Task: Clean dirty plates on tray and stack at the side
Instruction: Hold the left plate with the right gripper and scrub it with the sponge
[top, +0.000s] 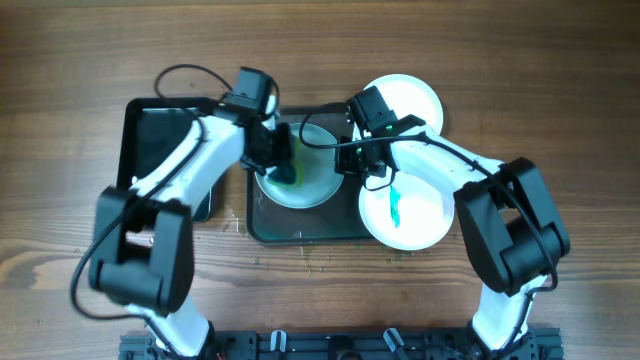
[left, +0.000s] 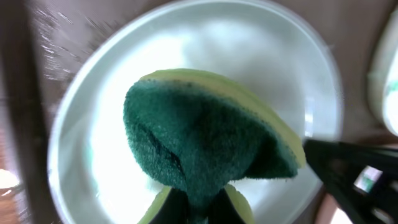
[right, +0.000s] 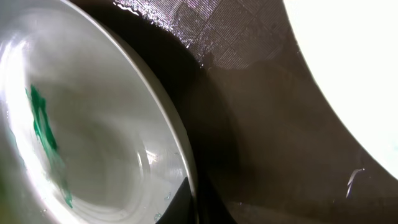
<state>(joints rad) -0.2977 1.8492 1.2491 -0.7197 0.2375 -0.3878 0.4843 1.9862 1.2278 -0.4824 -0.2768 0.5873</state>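
Note:
A white plate (top: 312, 185) lies on the dark tray (top: 300, 232). My left gripper (top: 283, 165) is shut on a green and yellow sponge (left: 205, 134) and presses it onto this plate (left: 124, 68). My right gripper (top: 350, 160) is shut on the plate's right rim (right: 180, 143); a green smear (right: 40, 127) shows inside the plate. A second plate (top: 420, 215) with a green stain (top: 394, 207) lies at the tray's right edge. A clean white plate (top: 410, 98) sits behind it on the table.
A second black tray (top: 150, 135) lies to the left, under my left arm. The wet tray floor (right: 261, 124) shows beside the held plate. The bright plate (right: 354, 68) shows at the right of the right wrist view.

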